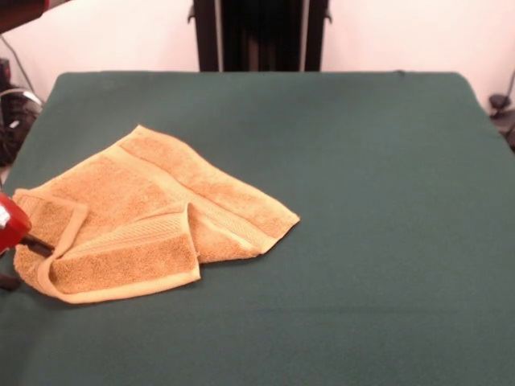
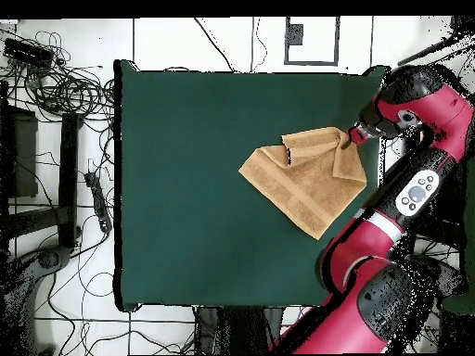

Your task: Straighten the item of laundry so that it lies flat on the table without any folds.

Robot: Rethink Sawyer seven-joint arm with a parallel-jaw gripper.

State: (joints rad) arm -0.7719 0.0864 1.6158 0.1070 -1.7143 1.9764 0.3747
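Note:
The orange-tan towel (image 1: 161,217) lies rumpled on the left part of the dark green table (image 1: 362,241). Its near part is folded over on itself, with a flat woven band and hem turned up, and its left corner is curled. In the overhead view the towel (image 2: 311,176) lies near the right edge of the table (image 2: 186,185). My gripper (image 1: 24,241) is at the picture's left edge, low at the towel's curled left corner. In the overhead view the gripper (image 2: 355,137) meets the towel's upper right corner. It does not hold the cloth. No white tag shows.
My red arm (image 2: 408,195) runs along the table's right edge in the overhead view. The black pedestal (image 1: 257,36) stands at the table's far side. Cables (image 2: 65,88) and dark stands lie on the floor beside the table's left edge in the overhead view.

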